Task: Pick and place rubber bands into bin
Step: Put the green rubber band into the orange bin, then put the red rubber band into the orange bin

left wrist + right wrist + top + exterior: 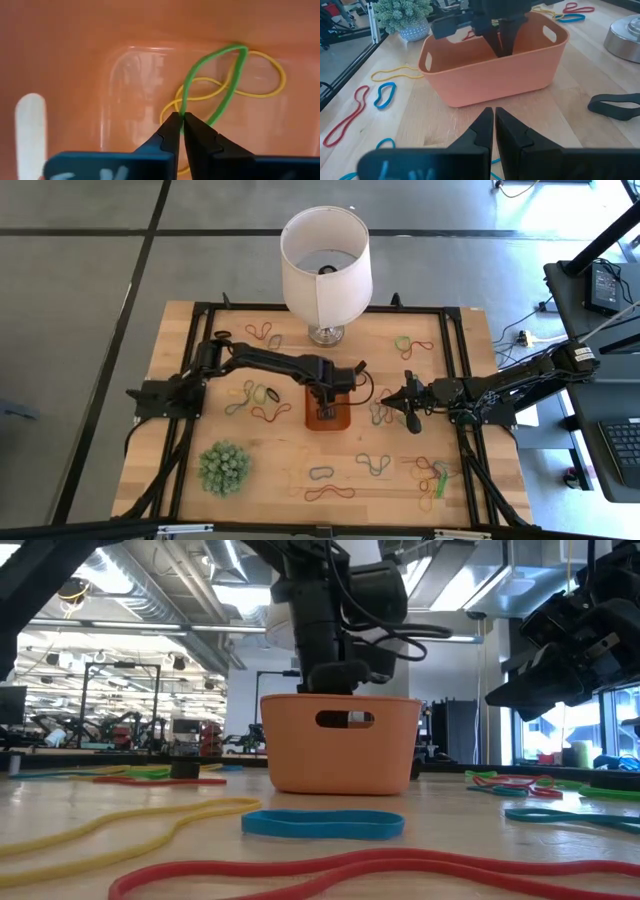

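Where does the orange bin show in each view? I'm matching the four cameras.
High view: bin at table centre, under the left gripper.
Low view: bin at centre.
Left wrist view: bin floor fills the picture.
Right wrist view: bin ahead, centre.
Shared landmark: the left gripper dipping into it.

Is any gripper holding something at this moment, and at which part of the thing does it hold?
The left gripper, inside the orange bin, pinches a green rubber band at one end of its loop. The right gripper, beside the bin, is shut and holds nothing.
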Controlling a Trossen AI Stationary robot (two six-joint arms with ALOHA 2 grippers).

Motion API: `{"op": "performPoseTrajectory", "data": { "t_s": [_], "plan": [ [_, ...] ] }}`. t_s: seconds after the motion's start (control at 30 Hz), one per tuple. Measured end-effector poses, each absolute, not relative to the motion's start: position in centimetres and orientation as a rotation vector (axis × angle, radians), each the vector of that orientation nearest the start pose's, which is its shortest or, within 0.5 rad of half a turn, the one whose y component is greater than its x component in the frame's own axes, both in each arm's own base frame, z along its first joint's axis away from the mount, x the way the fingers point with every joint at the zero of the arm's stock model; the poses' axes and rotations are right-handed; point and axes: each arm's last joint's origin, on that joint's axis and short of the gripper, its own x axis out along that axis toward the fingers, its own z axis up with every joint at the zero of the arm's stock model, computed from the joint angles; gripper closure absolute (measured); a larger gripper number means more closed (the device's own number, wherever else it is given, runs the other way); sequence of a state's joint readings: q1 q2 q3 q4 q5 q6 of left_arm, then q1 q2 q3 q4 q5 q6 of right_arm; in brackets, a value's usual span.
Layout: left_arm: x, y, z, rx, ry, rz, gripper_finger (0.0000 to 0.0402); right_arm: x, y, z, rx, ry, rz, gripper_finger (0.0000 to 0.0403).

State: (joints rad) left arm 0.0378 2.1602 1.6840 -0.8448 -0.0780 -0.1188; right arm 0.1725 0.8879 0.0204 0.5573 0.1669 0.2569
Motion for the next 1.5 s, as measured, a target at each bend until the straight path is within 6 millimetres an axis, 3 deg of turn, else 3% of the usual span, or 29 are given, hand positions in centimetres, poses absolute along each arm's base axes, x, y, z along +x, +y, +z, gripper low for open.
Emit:
{"op": "performPoseTrajectory", "data": {
  "t_s": [0.67, 0.9, 1.07, 1.23, 1.4, 1.5],
  "plan": [
    [43.0, 1.8, 15.8, -0.078, 1.344, 0.19, 0.0291, 14.8, 2.1, 13.1, 0.203, 0.304, -0.034, 0.0379],
    [42.8, 1.8, 17.9, -0.069, 1.293, 0.183, 0.0275, 14.8, 2.1, 13.1, 0.203, 0.304, -0.034, 0.0379],
    [42.6, 1.8, 19.4, -0.064, 1.256, 0.188, 0.0274, 14.8, 2.1, 13.1, 0.203, 0.305, -0.034, 0.0379],
    [42.3, 1.8, 19.6, -0.035, 1.275, 0.182, 0.0278, 14.8, 2.1, 13.1, 0.203, 0.305, -0.034, 0.0379],
    [41.7, 1.8, 19.6, 0.025, 1.333, 0.144, 0.0305, 14.8, 2.1, 13.1, 0.212, 0.307, -0.035, 0.0379],
    [41.2, 1.8, 20.8, 0.037, 1.296, 0.162, 0.0331, 14.8, 2.1, 13.0, 0.228, 0.313, -0.039, 0.0379]
  ]
}}
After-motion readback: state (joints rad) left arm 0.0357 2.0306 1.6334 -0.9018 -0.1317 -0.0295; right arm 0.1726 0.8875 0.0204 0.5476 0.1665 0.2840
